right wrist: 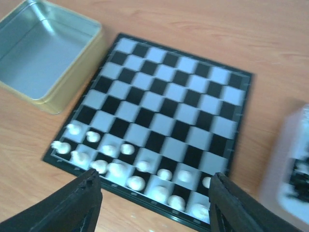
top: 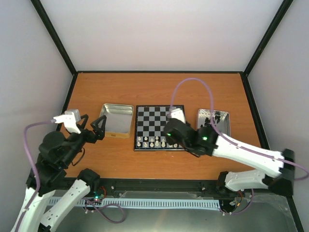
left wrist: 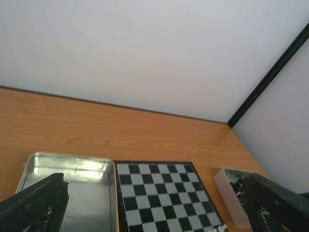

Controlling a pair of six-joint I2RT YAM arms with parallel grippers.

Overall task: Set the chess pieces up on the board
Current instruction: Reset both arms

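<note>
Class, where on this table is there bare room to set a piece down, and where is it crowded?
Free: far rows of the board, beyond the white pieces; the table behind it; the left tin. Crowded: the near two rows.

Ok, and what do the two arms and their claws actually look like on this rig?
The left arm and right arm both have white link shells and black joints. Each trails a looping lilac cable and carries a white camera block at the wrist. The left claw and right claw each have two black fingers. A green light glows on the right arm's black wrist joint.
</note>
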